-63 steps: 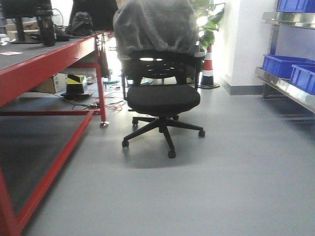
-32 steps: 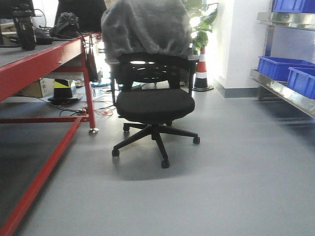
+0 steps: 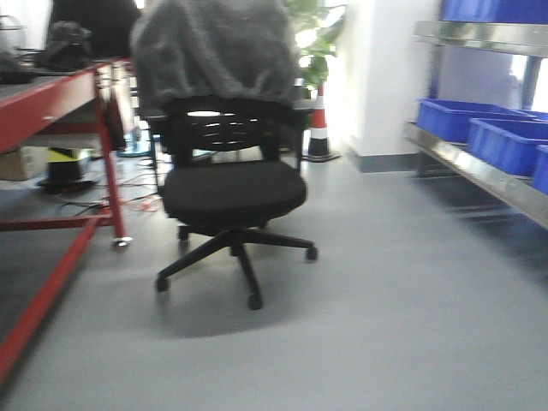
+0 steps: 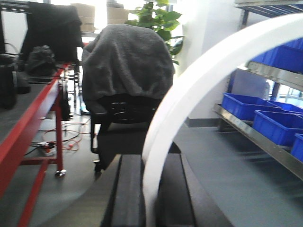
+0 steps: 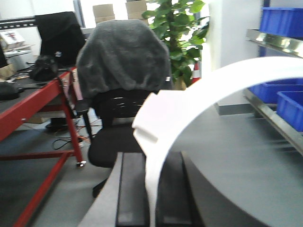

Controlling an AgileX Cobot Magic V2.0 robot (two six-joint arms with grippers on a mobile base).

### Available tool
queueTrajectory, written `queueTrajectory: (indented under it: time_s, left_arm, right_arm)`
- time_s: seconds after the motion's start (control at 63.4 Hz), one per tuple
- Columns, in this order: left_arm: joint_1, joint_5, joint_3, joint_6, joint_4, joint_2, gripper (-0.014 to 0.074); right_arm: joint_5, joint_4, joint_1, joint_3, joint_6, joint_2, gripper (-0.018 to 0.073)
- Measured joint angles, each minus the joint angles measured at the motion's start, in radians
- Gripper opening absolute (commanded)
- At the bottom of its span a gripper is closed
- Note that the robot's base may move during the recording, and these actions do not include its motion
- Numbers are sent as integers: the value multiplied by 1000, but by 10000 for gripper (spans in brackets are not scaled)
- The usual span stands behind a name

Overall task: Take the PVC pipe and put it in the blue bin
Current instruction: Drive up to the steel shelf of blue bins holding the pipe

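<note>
Two grippers are each pressed together on something white. The left gripper (image 4: 151, 158) has its dark fingers (image 4: 128, 189) clamped on either side of the PVC pipe (image 4: 189, 90), which rises from between them and sweeps up and off to the right in a broad arc. The right gripper (image 5: 151, 156) pinches a PVC pipe (image 5: 213, 85) in the same way, with a blocky, squared-off part just above the fingers. Whether this is the same piece or another, I cannot tell from here. Both arcs are held up in the air, well apart from any bin. Beyond them, in the middle of the grey floor (image 3: 385, 325), stands a black office chair (image 3: 231, 193) with a grey cover (image 3: 214, 51) draped over its back. To its left is a red desk (image 3: 43, 98) carrying dark gear. On the right a metal shelf (image 3: 479, 175) runs along the wall with blue bins (image 3: 462, 116) sitting in a row on it. A traffic cone (image 3: 319, 120) and a leafy plant (image 3: 308, 34) stand behind the chair, beside the white pillar.
</note>
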Motion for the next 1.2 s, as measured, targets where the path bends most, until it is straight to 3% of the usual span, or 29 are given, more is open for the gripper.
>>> queueTrajectory:
  time_s: [1.199]
  left_arm:
    - [0,0,0,0,0,0,-111]
  right_arm:
    - [0,0,0,0,0,0,-168]
